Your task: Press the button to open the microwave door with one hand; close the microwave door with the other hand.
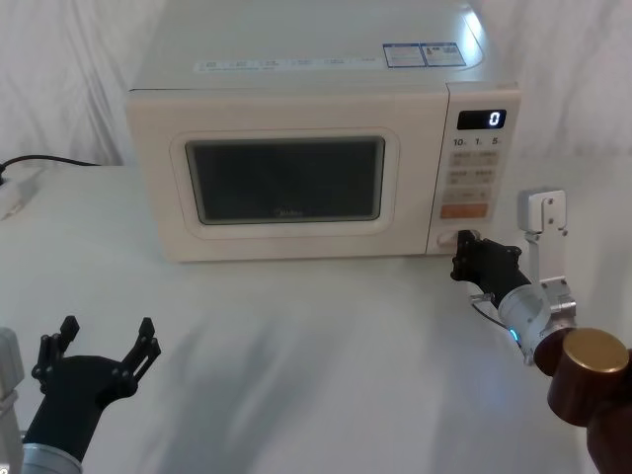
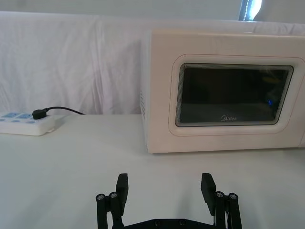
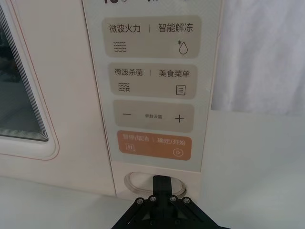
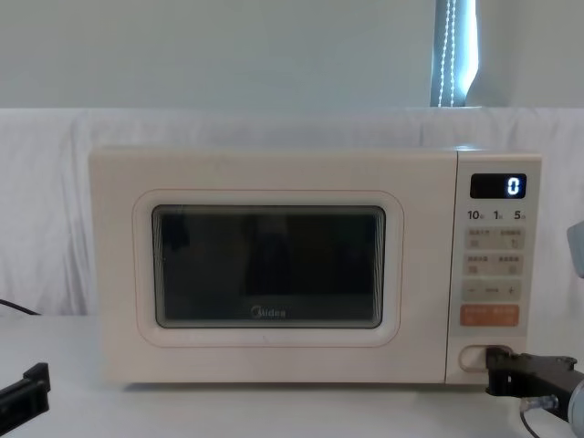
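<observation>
Here, key relation: the right gripper [image 3: 162,183] points straight at the button [image 3: 138,183], its tip at or touching the button's face; the push looks to run directly into the control panel [image 1: 476,178], with no sideways correction that I can judge.
Button place: the lowest key of the panel, just under the orange key [image 3: 152,145], at the microwave's front right lower corner, close to the table [image 1: 326,365].
Button axis: long axis level, running across the panel.
Button shape and surface: a wide cream pill with a smooth, unmarked face, set in a shallow recess.
Right jaws: drawn together into one narrow black tip.
Nearer arm: the right, by far; it reaches in from the table's right side.
Left gripper [image 1: 104,346]: idle near the table's front left corner, fingers [image 2: 122,187] spread wide, well apart from the microwave.
Microwave door [image 4: 266,269]: flush with the body, so not yet sprung; broad cream plastic, raised rounded frame, dark glossy window.
Door's bearing from the left jaws: ahead and to the right, nearer the other arm than this one.
Table surface: plain white, matte.
</observation>
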Controlling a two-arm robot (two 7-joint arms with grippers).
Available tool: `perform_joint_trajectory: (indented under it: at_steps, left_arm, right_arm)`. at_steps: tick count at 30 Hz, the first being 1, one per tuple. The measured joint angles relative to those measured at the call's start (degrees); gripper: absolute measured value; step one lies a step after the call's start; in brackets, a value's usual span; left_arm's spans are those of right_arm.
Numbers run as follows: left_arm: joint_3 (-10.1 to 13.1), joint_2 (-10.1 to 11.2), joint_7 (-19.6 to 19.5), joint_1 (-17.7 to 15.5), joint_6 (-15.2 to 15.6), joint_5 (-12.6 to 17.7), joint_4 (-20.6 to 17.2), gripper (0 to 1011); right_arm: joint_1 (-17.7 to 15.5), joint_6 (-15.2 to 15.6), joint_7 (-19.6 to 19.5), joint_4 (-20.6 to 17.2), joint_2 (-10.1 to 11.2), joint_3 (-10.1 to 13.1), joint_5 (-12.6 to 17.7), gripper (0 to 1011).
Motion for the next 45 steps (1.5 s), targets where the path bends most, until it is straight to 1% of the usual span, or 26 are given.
perform_joint_trajectory:
  at_steps: [11, 30, 41, 45]
  left_arm:
    - [0.0, 0.0, 0.0, 0.0, 0.0, 0.0, 0.0, 1001]
    - [0.0, 0.0, 0.0, 0.0, 0.0, 0.0, 0.0, 1001]
    - [0.0, 0.0, 0.0, 0.0, 0.0, 0.0, 0.0, 1001]
    - [0.0, 0.0, 0.0, 0.0, 0.0, 0.0, 0.0, 1001]
  right_arm:
    - [1.5, -0.8, 0.1, 2.4, -0.4, 0.0, -0.4, 0]
    - [3.3, -1.7, -0.6, 4.8, -1.0, 0.2, -1.3, 0]
    - [3.4, -2.0, -0.9, 5.2, -1.1, 0.5, -1.6, 0]
    - [3.2, -1.9, -0.9, 4.8, -1.1, 0.6, -1.6, 0]
